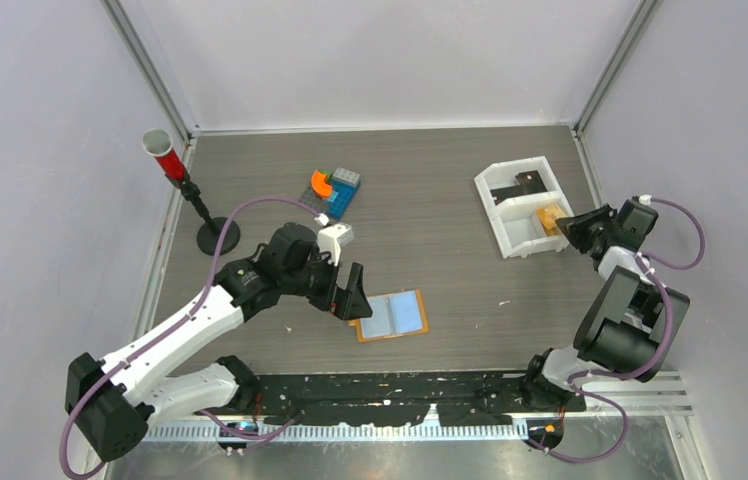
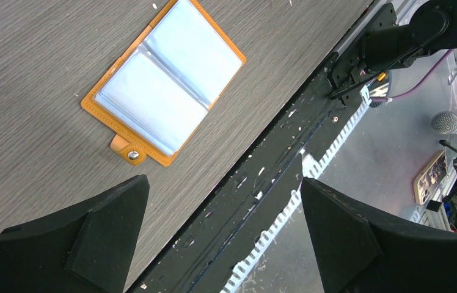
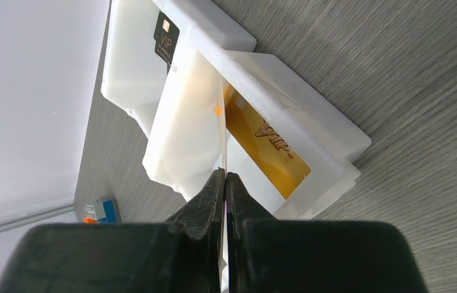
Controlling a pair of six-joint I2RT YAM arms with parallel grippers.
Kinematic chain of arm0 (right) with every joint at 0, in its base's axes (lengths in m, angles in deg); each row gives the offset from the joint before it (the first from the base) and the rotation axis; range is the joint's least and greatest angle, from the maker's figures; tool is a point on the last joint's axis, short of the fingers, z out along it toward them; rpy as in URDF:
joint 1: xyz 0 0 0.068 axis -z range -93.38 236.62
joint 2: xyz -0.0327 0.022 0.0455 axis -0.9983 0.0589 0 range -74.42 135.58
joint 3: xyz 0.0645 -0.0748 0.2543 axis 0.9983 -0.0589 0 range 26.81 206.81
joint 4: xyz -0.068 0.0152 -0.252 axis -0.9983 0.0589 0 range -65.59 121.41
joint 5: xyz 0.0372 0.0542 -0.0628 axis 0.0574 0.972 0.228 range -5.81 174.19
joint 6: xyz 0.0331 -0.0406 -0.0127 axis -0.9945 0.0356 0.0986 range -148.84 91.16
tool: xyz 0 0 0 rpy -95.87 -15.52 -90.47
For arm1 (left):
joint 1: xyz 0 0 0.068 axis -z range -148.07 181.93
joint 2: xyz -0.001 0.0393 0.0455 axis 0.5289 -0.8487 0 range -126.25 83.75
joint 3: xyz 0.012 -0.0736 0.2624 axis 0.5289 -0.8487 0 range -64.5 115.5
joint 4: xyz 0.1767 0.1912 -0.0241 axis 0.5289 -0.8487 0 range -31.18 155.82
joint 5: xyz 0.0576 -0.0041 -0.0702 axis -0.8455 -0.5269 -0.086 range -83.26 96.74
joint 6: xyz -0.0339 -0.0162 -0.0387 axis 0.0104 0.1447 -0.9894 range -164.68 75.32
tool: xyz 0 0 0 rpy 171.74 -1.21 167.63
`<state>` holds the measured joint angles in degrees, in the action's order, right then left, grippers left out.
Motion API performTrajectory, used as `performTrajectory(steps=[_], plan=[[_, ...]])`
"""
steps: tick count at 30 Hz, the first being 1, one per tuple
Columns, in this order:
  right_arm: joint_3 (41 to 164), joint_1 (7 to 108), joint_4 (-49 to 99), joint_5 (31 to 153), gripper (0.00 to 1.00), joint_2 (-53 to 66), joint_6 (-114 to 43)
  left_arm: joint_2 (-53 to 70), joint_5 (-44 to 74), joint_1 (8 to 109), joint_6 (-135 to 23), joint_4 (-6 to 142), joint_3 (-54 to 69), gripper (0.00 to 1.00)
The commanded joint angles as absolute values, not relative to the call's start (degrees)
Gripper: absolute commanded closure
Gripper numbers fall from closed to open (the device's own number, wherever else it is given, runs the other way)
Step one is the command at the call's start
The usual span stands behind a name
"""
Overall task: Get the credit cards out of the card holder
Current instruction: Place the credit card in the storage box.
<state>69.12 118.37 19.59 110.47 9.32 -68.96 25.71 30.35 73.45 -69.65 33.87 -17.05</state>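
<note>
Card holder (image 1: 391,316) open by spread left gripper (image 2: 223,180); gold card (image 3: 266,149), black card (image 3: 166,38) in tray (image 3: 336,131). Right gripper (image 3: 224,177) pinches what looks like a third card (image 3: 223,122) edge-on — release it tilted and you snag the wall.

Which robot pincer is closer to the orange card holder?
Left. The left pincer is just beside the card holder, at its edge. The right pincer is far off, at the white tray.
</note>
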Motion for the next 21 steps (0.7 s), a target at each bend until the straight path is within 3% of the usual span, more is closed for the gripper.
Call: performTrajectory(steps=[1,12,21], plan=[[68.3,118.7,15.4,107.6,0.95,8.3,-70.8,25.2,31.4,73.6,-68.6,34.0,-15.9,0.01],[66.8,118.7,14.2,105.6,0.94,7.8,-73.5,25.0,31.4,73.6,-68.8,34.0,-15.4,0.01],[66.1,118.8,15.1,104.5,0.85,7.3,-75.3,25.5,31.2,73.6,-68.8,33.6,-14.9,0.01]])
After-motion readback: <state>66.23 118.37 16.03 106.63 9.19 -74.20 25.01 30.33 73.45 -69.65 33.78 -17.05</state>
